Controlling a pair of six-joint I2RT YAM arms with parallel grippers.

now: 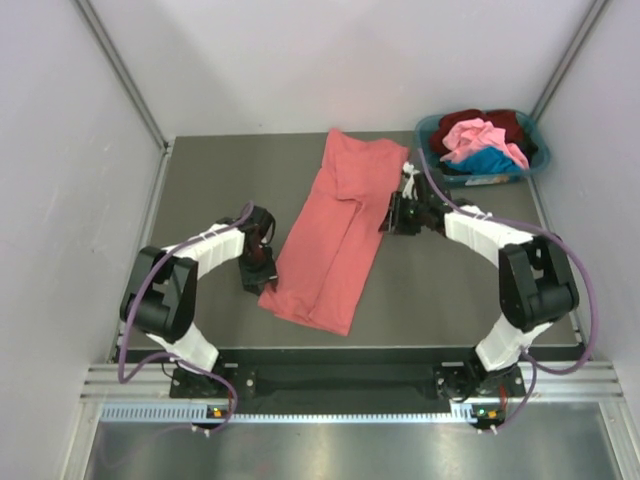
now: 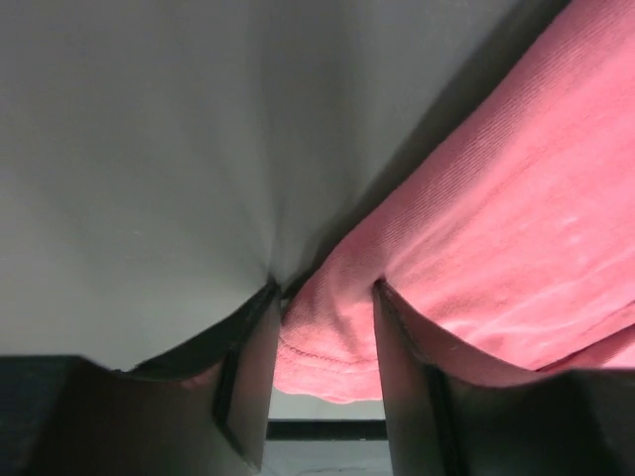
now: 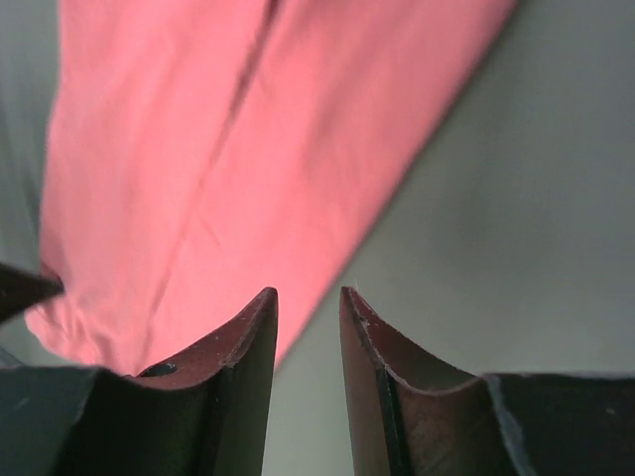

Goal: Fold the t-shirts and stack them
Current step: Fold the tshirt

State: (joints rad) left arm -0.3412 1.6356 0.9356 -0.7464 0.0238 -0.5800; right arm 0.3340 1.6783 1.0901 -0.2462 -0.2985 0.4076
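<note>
As the shirt (image 1: 335, 240) on the desk (image 1: 450, 290) is a long strip probably needing a cross fold, the left fingers (image 2: 248, 387) straddle its near corner, whether clenched I cannot tell, and the right fingers (image 3: 238, 377) stand released beside it.

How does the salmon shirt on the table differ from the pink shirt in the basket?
The salmon shirt lies flattened in a long strip on the table; the pink shirt is crumpled in the basket. The salmon shirt is a deeper, redder shade than the pink shirt. The salmon shirt lies alone, while the pink shirt is heaped with a maroon shirt and a blue shirt. Both are plain cloth.
</note>
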